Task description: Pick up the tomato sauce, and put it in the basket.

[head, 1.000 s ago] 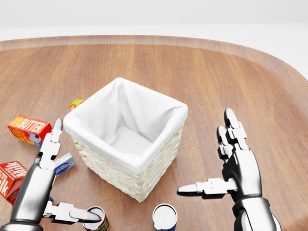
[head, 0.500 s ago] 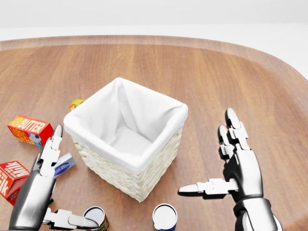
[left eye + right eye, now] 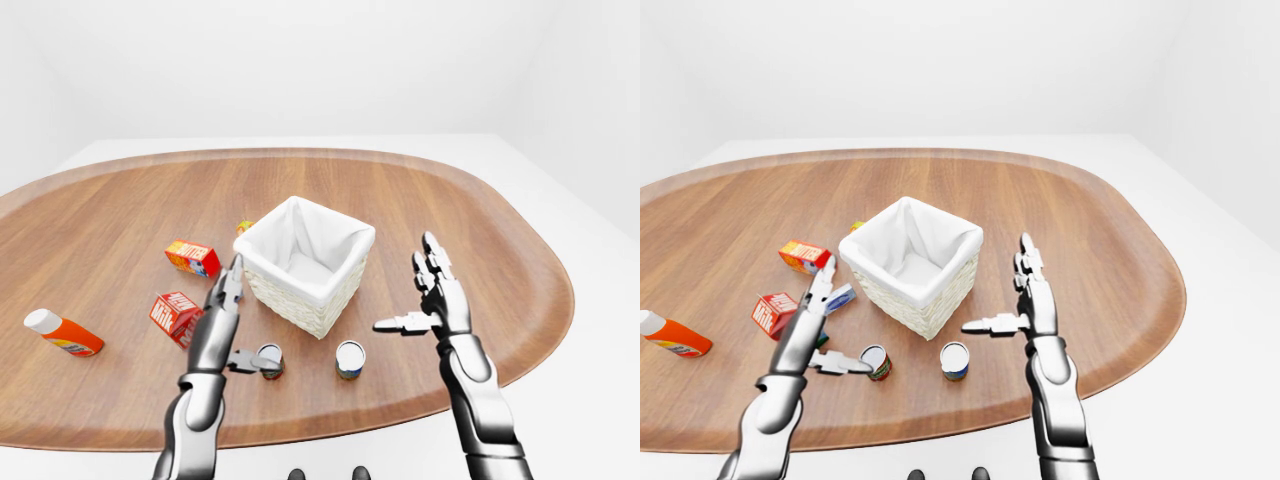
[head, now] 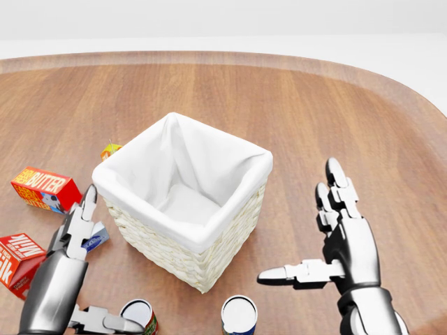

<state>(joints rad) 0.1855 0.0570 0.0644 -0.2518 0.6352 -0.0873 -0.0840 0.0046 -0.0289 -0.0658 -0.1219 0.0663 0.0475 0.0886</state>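
The tomato sauce, a small can with a red label (image 4: 140, 315), stands on the wooden table (image 4: 293, 105) at the bottom of the head view, below the basket. The white-lined wicker basket (image 4: 174, 250) is empty. My left hand (image 4: 105, 265) is open, with its fingers (image 4: 88, 202) pointing up beside the basket's left wall and its thumb at the can's left side. My right hand (image 4: 300, 223) is open and empty to the right of the basket. A second can with a blue label (image 4: 239, 315) stands between the hands.
Left of the basket lie an orange butter box (image 4: 42, 188), a red milk carton (image 4: 15, 259), a small blue packet (image 4: 94, 237) and a small yellow-red item (image 4: 110, 150). An orange bottle (image 3: 62, 334) lies at the far left in the left-eye view.
My left hand has drawn down toward the bottom of the head view, its thumb staying by the red can. The right hand and the objects have not moved.
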